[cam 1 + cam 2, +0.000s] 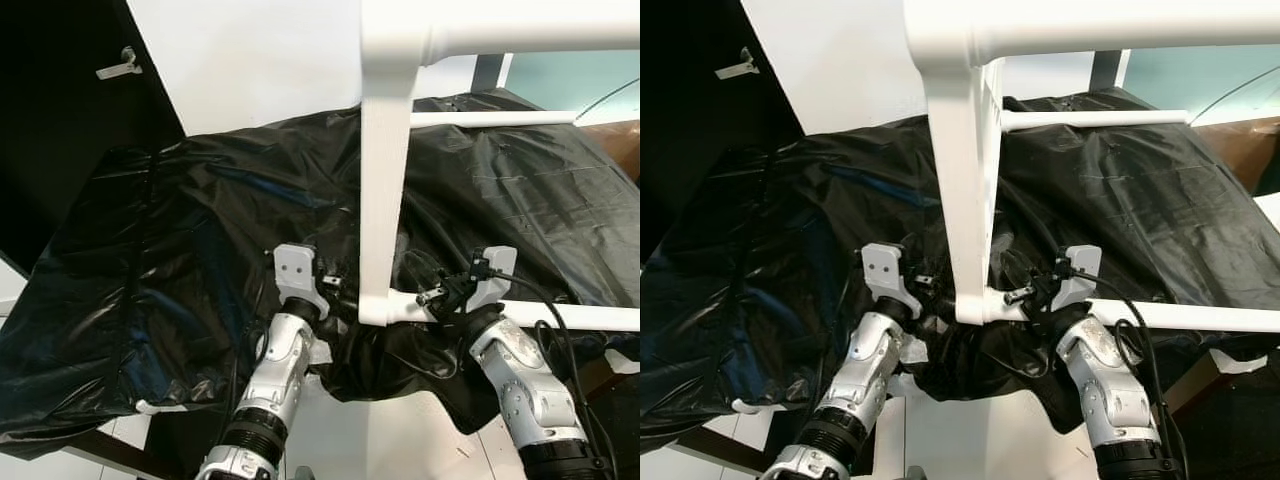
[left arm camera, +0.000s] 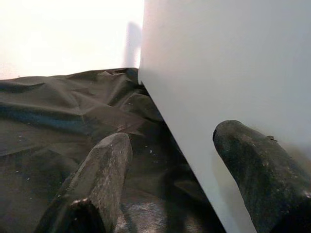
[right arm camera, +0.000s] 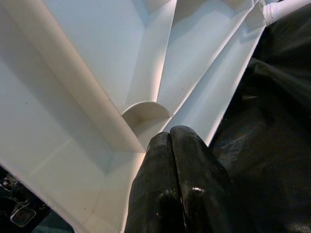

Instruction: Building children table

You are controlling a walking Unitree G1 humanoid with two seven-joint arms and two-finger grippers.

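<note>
Item 1, frame (image 1: 385, 190): white plastic table frame, standing on its side edge on the sheet (image 1: 150, 260), 1 upright member directly before me, a rail running off to my right at its foot, a thinner rod (image 1: 490, 119) crossing higher up. The underside in the right wrist view is ribbed and hollow. Judgement: light for its bulk, stiff along the ribs, smooth and likely slippery on its flat faces, prone to swing or tip if held at 1 point only.

Item 2, my left gripper (image 2: 170, 160): fingers apart, 1 finger (image 2: 252, 165) against the flat white face, the other standing off over the sheet. It clamps nothing; it only bears on the panel near the lower corner.

Item 3, my right gripper (image 3: 177, 165): both fingers pressed together, tips resting in a ribbed pocket of the underside, close by the corner joint. Nothing lies between them.

Item 4, hold points. Judgement: grip across a rib or rail edge near the lower corner, not on a flat face; keep 2 supports, 1 either side of the upright.

Item 5, surroundings: black plastic sheet, crumpled, draped over a low surface; white wall (image 1: 250, 60) behind.
</note>
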